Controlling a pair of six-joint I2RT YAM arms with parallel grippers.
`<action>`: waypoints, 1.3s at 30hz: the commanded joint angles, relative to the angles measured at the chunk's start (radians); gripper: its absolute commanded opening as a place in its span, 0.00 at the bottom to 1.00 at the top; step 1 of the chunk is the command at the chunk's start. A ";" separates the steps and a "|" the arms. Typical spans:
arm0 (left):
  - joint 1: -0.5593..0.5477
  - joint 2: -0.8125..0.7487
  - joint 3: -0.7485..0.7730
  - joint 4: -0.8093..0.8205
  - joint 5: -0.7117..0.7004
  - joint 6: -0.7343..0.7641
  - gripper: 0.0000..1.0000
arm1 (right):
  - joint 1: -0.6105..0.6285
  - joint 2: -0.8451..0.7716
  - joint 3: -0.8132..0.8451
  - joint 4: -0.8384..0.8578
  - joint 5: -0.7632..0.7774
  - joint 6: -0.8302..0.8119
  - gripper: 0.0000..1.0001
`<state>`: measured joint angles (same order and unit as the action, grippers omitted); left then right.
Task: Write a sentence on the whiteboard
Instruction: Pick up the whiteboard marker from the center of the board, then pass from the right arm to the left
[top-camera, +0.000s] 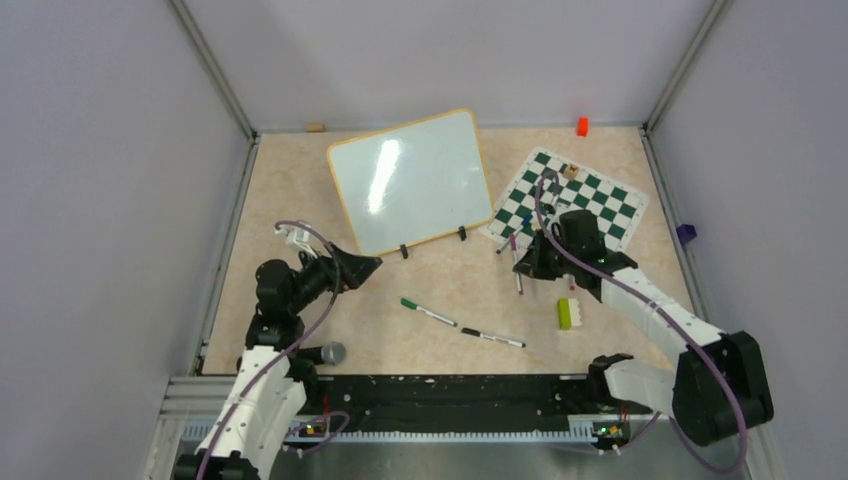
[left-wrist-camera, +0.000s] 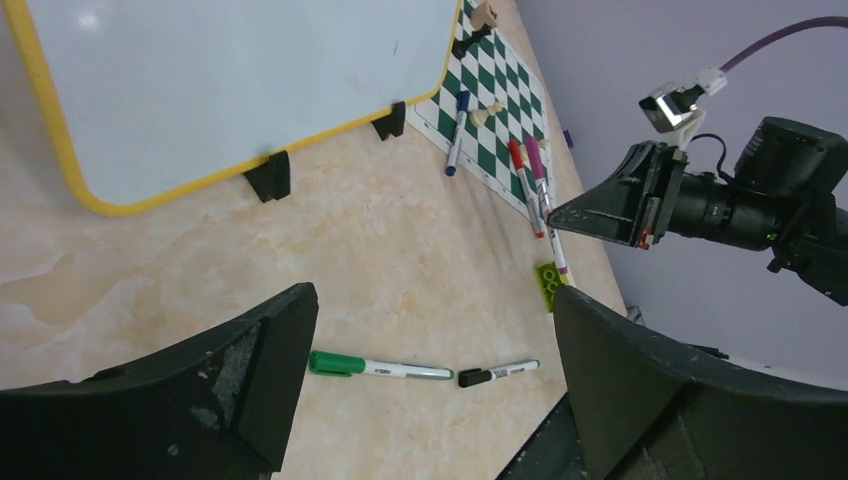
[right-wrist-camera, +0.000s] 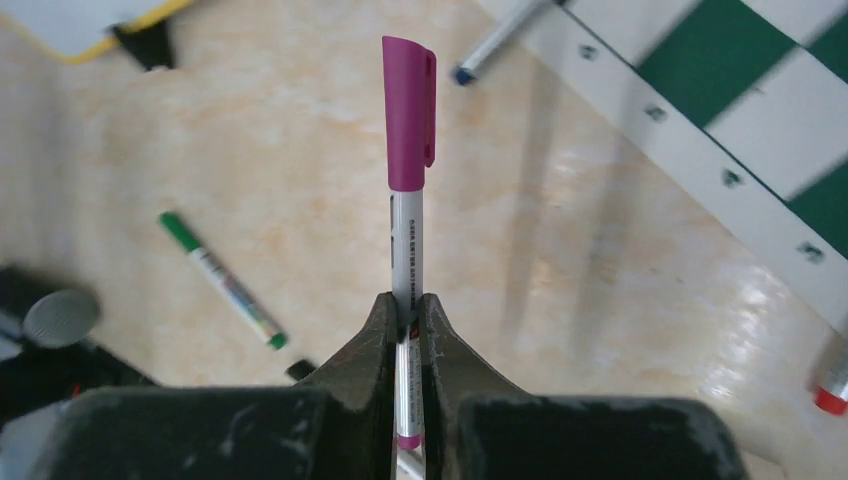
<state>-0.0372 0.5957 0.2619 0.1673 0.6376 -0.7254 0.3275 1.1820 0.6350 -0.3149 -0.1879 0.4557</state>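
The whiteboard (top-camera: 410, 180) lies tilted at the back middle of the table, with an orange-yellow frame and two black clip feet. Its glossy face (left-wrist-camera: 230, 70) is blank, so the sentence is not yet written. My right gripper (top-camera: 520, 266) sits low at the chess mat's near-left edge, shut on a magenta-capped marker (right-wrist-camera: 408, 150). The marker's white barrel is pinched between the fingertips (right-wrist-camera: 380, 325) with the cap still on and pointing away. My left gripper (top-camera: 368, 265) hovers open below the board's near-left corner, nothing between its fingers (left-wrist-camera: 270, 350).
A green marker (top-camera: 428, 312) and a black marker (top-camera: 492, 338) lie in front of the arms. A lime brick (top-camera: 566, 313) lies by the right arm. The green-and-white chess mat (top-camera: 600, 200) carries a blue marker (left-wrist-camera: 457, 130), a red marker (left-wrist-camera: 520, 170) and small pieces. An orange block (top-camera: 582, 126) sits at the back wall.
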 joint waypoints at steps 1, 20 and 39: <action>-0.095 0.057 0.051 0.121 0.004 -0.105 0.92 | 0.014 -0.110 -0.019 0.150 -0.337 -0.080 0.00; -0.622 0.603 0.356 0.357 -0.305 -0.226 0.84 | 0.150 -0.183 0.003 0.171 -0.562 -0.106 0.00; -0.624 0.643 0.436 0.228 -0.105 -0.223 0.73 | 0.206 -0.098 0.062 0.268 -0.644 -0.070 0.00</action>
<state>-0.6567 1.2373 0.6426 0.3847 0.4671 -0.9459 0.5106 1.0760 0.6346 -0.0963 -0.8146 0.3897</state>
